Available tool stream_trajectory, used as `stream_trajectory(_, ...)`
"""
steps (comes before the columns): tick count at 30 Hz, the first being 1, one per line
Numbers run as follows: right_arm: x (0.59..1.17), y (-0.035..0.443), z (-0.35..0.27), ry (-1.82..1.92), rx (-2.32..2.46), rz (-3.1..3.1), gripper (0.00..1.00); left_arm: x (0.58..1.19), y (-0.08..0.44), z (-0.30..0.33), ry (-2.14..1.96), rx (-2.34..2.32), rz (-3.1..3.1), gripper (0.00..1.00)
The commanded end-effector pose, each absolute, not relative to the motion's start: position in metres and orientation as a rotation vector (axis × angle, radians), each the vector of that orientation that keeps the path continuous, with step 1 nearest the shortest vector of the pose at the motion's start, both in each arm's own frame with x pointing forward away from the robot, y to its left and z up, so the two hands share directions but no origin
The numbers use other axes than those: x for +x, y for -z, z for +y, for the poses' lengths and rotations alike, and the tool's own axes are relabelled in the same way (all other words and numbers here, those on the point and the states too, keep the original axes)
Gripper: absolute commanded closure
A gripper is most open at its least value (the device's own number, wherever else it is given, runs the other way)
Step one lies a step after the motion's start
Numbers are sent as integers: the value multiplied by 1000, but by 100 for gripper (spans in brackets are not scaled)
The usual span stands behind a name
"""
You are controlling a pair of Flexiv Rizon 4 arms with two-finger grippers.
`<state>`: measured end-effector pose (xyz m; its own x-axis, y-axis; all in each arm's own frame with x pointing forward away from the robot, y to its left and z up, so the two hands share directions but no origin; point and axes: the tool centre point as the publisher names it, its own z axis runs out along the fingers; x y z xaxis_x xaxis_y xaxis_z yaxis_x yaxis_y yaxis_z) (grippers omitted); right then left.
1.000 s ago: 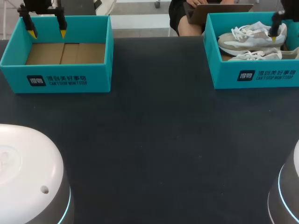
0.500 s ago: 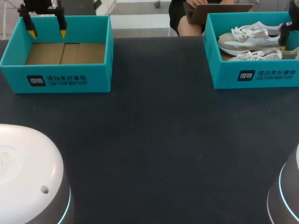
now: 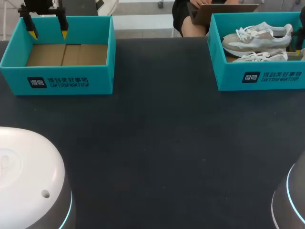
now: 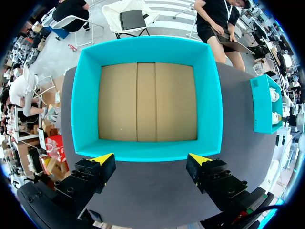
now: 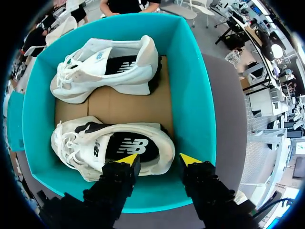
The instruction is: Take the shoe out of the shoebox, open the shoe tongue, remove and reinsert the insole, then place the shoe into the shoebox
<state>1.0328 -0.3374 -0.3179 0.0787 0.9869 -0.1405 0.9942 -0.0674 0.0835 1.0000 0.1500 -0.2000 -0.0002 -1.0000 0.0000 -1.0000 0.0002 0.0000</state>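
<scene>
Your right gripper [image 5: 158,160] has its fingers spread apart and grasps nothing. The two yellow tips stand over the heel end of the nearer shoe [image 5: 95,143]. One tip is above the rim of its opening and the other is just outside the heel, beside the shoebox wall. You cannot tell whether either tip touches the shoe. That shoe sits sole down with its opening up, and the dark insole [image 5: 131,145] shows inside it. Its white laces are at the toe end, away from the fingers. Ahead of it, near the far wall, the second shoe [image 5: 105,67] shows its side and its opening, with its toe pointing the same way as the first. Both shoes rest on the brown cardboard floor of the teal shoebox [image 5: 195,95]. In the head view the shoebox stands at the far right corner of the dark table [image 3: 157,143], and only a sliver of your right gripper shows at that view's edge.

Your left gripper [image 4: 151,158] is likewise released, with its fingers wide and holding nothing. It hangs above the empty box [image 4: 147,151], its tips over the wall nearest them. This second teal box, with a bare cardboard floor, stands at the table's far left corner, well apart from the shoebox.
</scene>
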Motion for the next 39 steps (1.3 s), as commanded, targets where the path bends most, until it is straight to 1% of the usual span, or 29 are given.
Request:
stream_trajectory(1, 1039, 327, -341, 81, 2192, 2042, 49, 1000, 200, 150, 0, -2221, 2222, 0)
stream_trajectory(8, 1040, 345, -345, 107, 2212, 2035, 49, 1000, 200, 150, 0, -2221, 2222, 0)
stream_trajectory(15, 1044, 362, -346, 156, 2205, 2026, 54, 1000, 200, 150, 0, -2221, 2222, 0)
stream_trajectory(16, 1045, 364, -346, 162, 2207, 2024, 56, 1000, 200, 150, 0, -2221, 2222, 0)
stream_trajectory(18, 1046, 367, -347, 181, 2216, 2006, 77, 1000, 200, 150, 0, -2221, 2222, 0)
stream_trajectory(19, 1046, 367, -347, 188, 2220, 1997, 95, 1000, 200, 150, 0, -2221, 2222, 0)
stream_trajectory(20, 1046, 367, -347, 187, 2220, 1996, 100, 1000, 200, 150, 0, -2221, 2222, 0)
stream_trajectory(24, 1042, 360, -349, 204, 2219, 1980, 100, 1000, 200, 150, 0, -2221, 2222, 0)
stream_trajectory(27, 1038, 345, -348, 207, 2230, 1955, 100, 1000, 200, 150, 0, -2221, 2222, 0)
stream_trajectory(33, 1029, 296, -342, 197, 2210, 1927, 100, 1000, 200, 150, 0, -2221, 2222, 0)
stream_trajectory(39, 1022, 242, -325, 262, 2107, 1944, 100, 1000, 200, 150, 0, -2221, 2222, 0)
